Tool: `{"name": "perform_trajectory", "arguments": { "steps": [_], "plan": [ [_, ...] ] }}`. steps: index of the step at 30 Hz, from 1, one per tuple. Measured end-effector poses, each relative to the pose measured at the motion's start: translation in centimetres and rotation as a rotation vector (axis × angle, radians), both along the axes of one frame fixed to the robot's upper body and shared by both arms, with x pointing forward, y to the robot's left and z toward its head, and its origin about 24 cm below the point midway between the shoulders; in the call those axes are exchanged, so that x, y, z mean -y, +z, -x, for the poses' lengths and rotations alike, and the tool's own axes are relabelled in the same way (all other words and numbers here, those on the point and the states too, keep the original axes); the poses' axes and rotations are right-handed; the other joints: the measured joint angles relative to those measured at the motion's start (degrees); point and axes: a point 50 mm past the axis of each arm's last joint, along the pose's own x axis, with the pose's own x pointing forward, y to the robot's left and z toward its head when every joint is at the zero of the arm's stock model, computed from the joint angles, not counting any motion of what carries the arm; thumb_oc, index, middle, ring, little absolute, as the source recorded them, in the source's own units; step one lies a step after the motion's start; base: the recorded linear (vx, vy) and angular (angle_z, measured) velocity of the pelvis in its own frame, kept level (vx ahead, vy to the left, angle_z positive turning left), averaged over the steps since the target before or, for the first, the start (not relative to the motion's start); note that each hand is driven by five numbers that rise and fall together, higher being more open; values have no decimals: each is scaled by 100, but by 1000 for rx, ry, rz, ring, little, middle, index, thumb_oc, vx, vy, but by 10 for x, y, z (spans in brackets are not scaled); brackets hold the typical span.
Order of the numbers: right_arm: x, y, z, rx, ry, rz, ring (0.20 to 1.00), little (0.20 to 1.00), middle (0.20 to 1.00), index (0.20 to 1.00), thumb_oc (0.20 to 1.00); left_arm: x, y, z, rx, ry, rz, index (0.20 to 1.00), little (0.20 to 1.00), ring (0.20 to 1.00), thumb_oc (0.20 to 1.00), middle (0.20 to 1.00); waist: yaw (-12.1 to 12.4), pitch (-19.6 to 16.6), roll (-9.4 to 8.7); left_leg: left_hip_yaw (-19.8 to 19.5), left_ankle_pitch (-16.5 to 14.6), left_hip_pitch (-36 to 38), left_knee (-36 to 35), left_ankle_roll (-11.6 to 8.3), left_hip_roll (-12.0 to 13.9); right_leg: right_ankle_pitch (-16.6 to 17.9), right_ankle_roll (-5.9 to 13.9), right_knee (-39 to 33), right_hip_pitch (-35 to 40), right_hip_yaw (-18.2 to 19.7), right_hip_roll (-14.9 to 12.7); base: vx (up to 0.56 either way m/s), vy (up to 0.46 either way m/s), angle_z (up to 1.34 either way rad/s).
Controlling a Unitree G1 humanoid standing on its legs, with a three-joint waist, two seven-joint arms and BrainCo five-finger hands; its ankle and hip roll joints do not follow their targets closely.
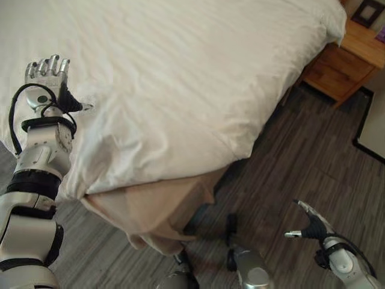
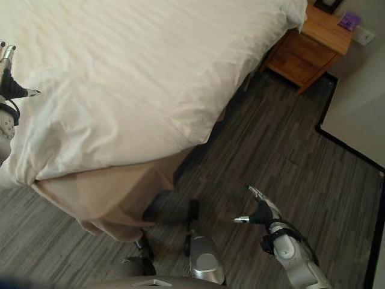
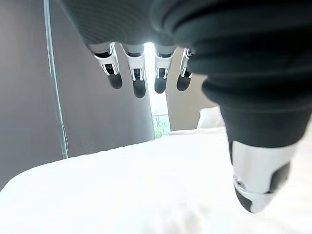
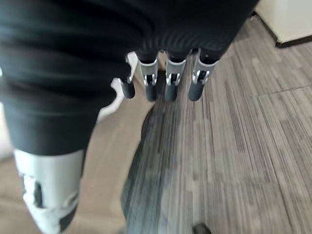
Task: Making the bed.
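Note:
A white duvet (image 1: 180, 78) covers the bed and hangs over its near corner, lightly wrinkled. Below that corner a tan sheet (image 1: 150, 208) droops toward the floor. My left hand (image 1: 47, 71) is raised just above the duvet near the bed's left edge. Its fingers (image 3: 139, 80) are relaxed with the thumb held apart, and nothing is in it. My right hand (image 1: 314, 227) hangs low over the wooden floor, to the right of the bed corner and away from the bedding. Its fingers (image 4: 168, 80) are loose and hold nothing.
A wooden nightstand (image 1: 343, 66) stands at the bed's far right with a dark picture frame (image 1: 366, 12) and a small purple item (image 2: 349, 21) on it. A pale wall with a dark baseboard (image 2: 349, 141) borders the grey plank floor (image 1: 301, 162) on the right.

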Motion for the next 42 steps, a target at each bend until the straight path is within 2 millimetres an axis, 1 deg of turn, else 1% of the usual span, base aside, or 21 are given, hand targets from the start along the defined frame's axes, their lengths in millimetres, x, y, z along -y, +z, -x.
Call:
{"name": "perform_trajectory", "arguments": {
  "steps": [5, 6, 7, 8, 18, 19, 21, 22, 24, 25, 26, 29, 30, 33, 34, 36, 37, 38, 39, 40, 42],
  "plan": [
    [-17, 8, -16, 76, 73, 28, 1000, 1000, 1000, 1000, 1000, -5, 1, -8, -14, 76, 8, 1000, 1000, 1000, 1000, 1000, 2, 357, 45, -93, 128, -302, -81, -56, 152, 333, -318, 29, -300, -5, 217, 15, -47, 4],
    [-18, 8, -16, 76, 78, 27, 1000, 1000, 1000, 1000, 1000, -4, 6, -10, -3, 93, 8, 950, 950, 950, 950, 950, 9, 460, 52, -165, 154, -318, -154, -105, 238, 336, -320, 28, -315, 3, 288, -56, -72, 13],
    [-20, 7, -15, 78, 81, 26, 1000, 1000, 1000, 1000, 1000, -4, 9, -11, -3, 102, 7, 485, 485, 485, 485, 485, 0, 504, 54, -200, 158, -340, -153, -110, 256, 339, -322, 28, -317, -16, 300, -52, -60, 17],
    [-24, 6, -15, 82, 95, 23, 1000, 1000, 1000, 1000, 1000, -5, 15, -14, -18, 130, -19, 200, 200, 200, 200, 200, 12, 526, 59, -239, 166, -462, -152, -119, 288, 364, -308, 28, -420, -15, 327, -25, -30, 12],
    [-27, 17, -27, 112, 157, 41, 1000, 1000, 1000, 1000, 1000, -2, 13, -16, 10, 41, 179, 200, 200, 200, 200, 200, 104, 528, 79, -226, 162, -237, -152, -124, 296, 381, -328, 31, -200, -30, 327, -25, 2, 0],
    [-25, 20, -30, 123, 155, 48, 1000, 1000, 1000, 1000, 1000, 9, -1, -14, 86, -81, 336, 200, 200, 200, 200, 200, 182, 504, 126, -245, 132, 10, -158, -150, 307, 376, -333, 29, 35, -21, 330, 14, 32, 1],
    [-22, 20, -29, 122, 141, 49, 1000, 1000, 1000, 1000, 1000, 21, -28, -10, 88, -183, 429, 200, 200, 200, 200, 200, 235, 388, 223, -339, 93, 152, -167, -165, 275, 226, -334, 29, 235, -38, 297, 32, 45, 16],
    [-16, 17, -26, 112, 109, 48, 1000, 1000, 1000, 1000, 1000, 38, -55, 2, 153, -294, 583, 200, 200, 200, 200, 200, 305, 327, 300, -360, 52, 351, -188, -167, 228, 63, -334, 28, 445, -7, 261, 21, 62, 18],
    [-10, 11, -22, 80, 88, 71, 1000, 1000, 1000, 1000, 1000, 49, -100, 14, 82, -333, 684, 200, 200, 200, 200, 200, 402, 70, 415, -409, 12, 392, -189, -187, 206, -32, -297, 27, 530, -25, 236, 20, 63, 13],
    [-7, 10, -21, 81, 61, 74, 1000, 1000, 1000, 1000, 1000, 55, -119, 27, 88, -357, 776, 200, 200, 200, 200, 200, 467, 3, 458, -411, -10, 480, -189, -192, 200, -61, -264, 28, 608, -27, 228, -1, 53, 9],
    [0, 4, -15, 60, 7, 72, 1000, 1000, 1000, 1000, 1000, 73, -163, 56, 63, -377, 931, 200, 200, 200, 200, 200, 481, -107, 542, -417, -50, 721, -189, -148, 186, -70, -249, 26, 868, -23, 214, -41, 45, 9],
    [5, -8, -4, 8, -39, 63, 1000, 1000, 1000, 1000, 1000, 95, -209, 77, -74, -373, 1062, 200, 200, 200, 200, 200, 617, -371, 566, -547, -85, 790, -191, -148, 141, -203, -147, 34, 1043, -59, 161, -110, 55, 26],
    [5, -15, 1, -3, -104, 21, 1000, 1000, 1000, 1000, 1000, 112, -234, 94, -138, -386, 1177, 200, 200, 200, 200, 200, 600, -441, 598, -689, -99, 854, -190, -54, 106, -274, -63, 271, 1103, 83, 155, -177, 20, 39],
    [-4, -32, 5, -74, -108, -3, 1000, 1000, 1000, 1000, 1000, 120, -270, 122, -308, -357, 1267, 200, 200, 200, 200, 200, 648, -585, 588, -746, -35, 923, -189, 80, 79, -405, 95, 529, 1111, 600, 133, -193, -73, 28],
    [-10, -33, 6, -81, -87, -11, 1000, 1000, 1000, 1000, 1000, 120, -287, 133, -370, -310, 1320, 200, 200, 200, 200, 200, 591, -579, 739, -907, 19, 947, -182, 150, 202, -745, 197, 1172, 1008, 853, 202, -198, -184, 54],
    [-13, -37, 14, -102, -74, -16, 1000, 1000, 1000, 1000, 1000, 119, -299, 143, -423, -272, 1342, 200, 200, 200, 200, 200, 670, -619, 775, -1025, 123, 954, -151, 164, 283, -1013, 194, 1674, 999, 963, 296, -156, -172, 52],
    [-16, -38, 14, -108, -60, -18, 1000, 1000, 1000, 1000, 1000, 116, -303, 152, -432, -250, 1354, 200, 200, 200, 200, 200, 786, -644, 737, -1018, 142, 970, -150, 129, 330, -1354, 149, 2090, 922, 1000, 316, -121, -146, 16],
    [-19, -39, 17, -112, -56, -29, 1000, 1000, 1000, 1000, 1000, 106, -310, 168, -459, -193, 1357, 200, 200, 200, 200, 200, 942, -764, 611, -1031, 127, 1002, -132, 47, 301, -1716, -65, 2364, 884, 1011, 328, -217, -181, 14],
    [-18, -35, 13, -90, -61, -29, 1000, 1000, 1000, 1000, 1000, 101, -321, 183, -504, -130, 1366, 200, 200, 200, 200, 200, 1045, -859, 563, -1096, 158, 891, -64, -59, 315, -1837, -252, 1867, 1055, 1024, 386, -306, -243, 1],
    [-17, -32, 8, -78, -58, -21, 1000, 1000, 1000, 1000, 1000, 100, -329, 194, -542, -88, 1382, 200, 200, 200, 200, 200, 1059, -902, 656, -1079, 139, 844, -106, -94, 409, -1702, -230, 1518, 1122, 985, 501, -350, -218, -15],
    [-13, -14, -15, -2, -30, 12, 1000, 1000, 1000, 1000, 1000, 108, -345, 223, -537, 3, 1498, 200, 200, 200, 200, 200, 1333, -879, 1041, -744, 260, 705, -70, -166, 769, -1378, -344, 886, 1215, 918, 746, -325, -136, -82]
  ]
}}
